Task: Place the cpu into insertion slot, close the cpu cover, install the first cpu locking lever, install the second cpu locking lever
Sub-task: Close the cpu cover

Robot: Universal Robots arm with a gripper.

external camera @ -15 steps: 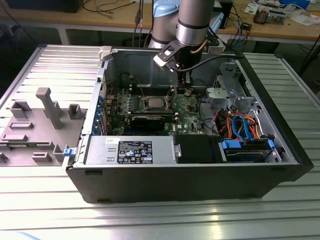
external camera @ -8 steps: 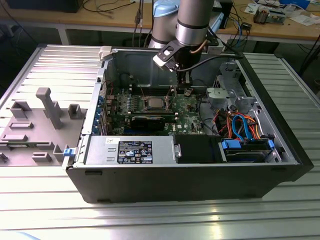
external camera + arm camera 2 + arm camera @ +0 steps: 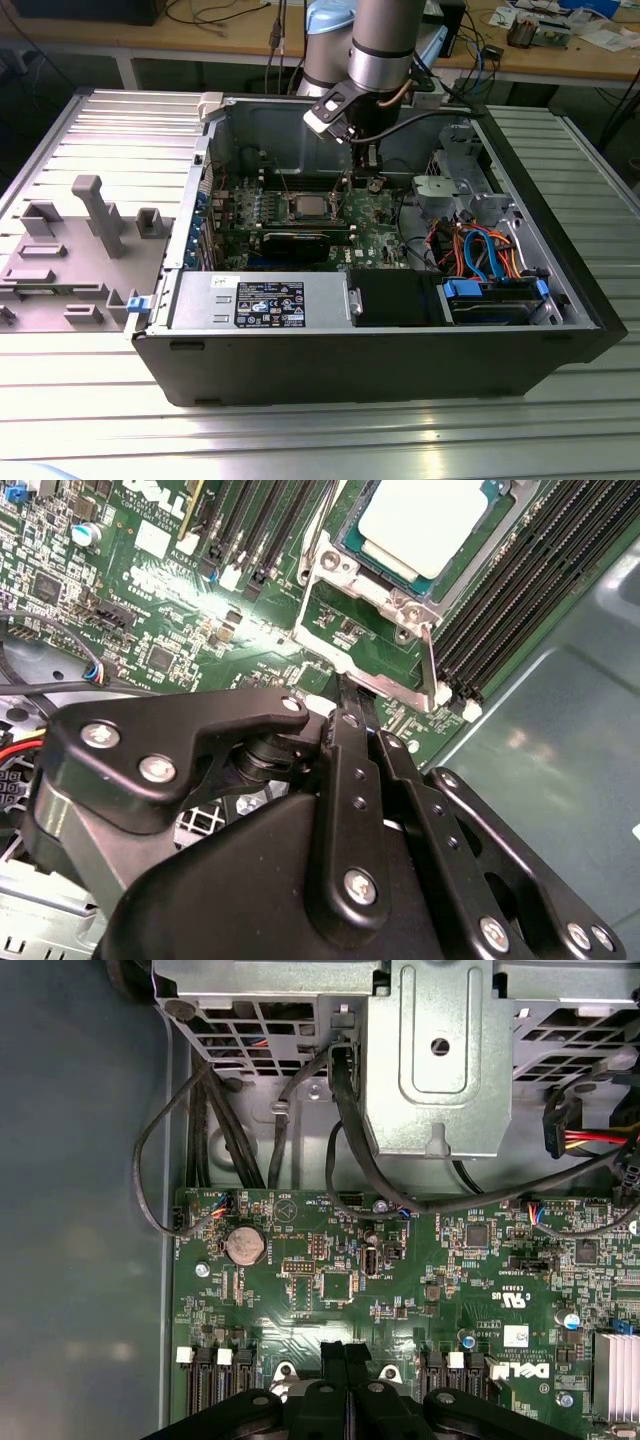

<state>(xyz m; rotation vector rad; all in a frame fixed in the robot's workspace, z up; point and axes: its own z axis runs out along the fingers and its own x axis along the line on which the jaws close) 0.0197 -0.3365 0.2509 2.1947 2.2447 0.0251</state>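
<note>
"Where's the cpu (image 3: 425, 520)?"
"Seated in the socket (image 3: 480, 525), grey top up. The cover (image 3: 335, 577) stands open beside the socket, on the gripper's side."
"And the gripper (image 3: 347, 695)?"
"Fingers pressed together, nothing between them, tips right at the cover's far edge."
"How will the cover handle?"
"Probably light, thin, stiff metal on a hinge. Push its edge, never the delicate cpu."

The counter (image 3: 320, 440) is made of ribbed silvery metal profiles, and soft light gives pale reflections on its near part. Behind it stands a wooden counter (image 3: 560, 62) with a white leg, which carries black cables (image 3: 215, 14) and some papers (image 3: 608, 38). The space under it is dark.
</note>
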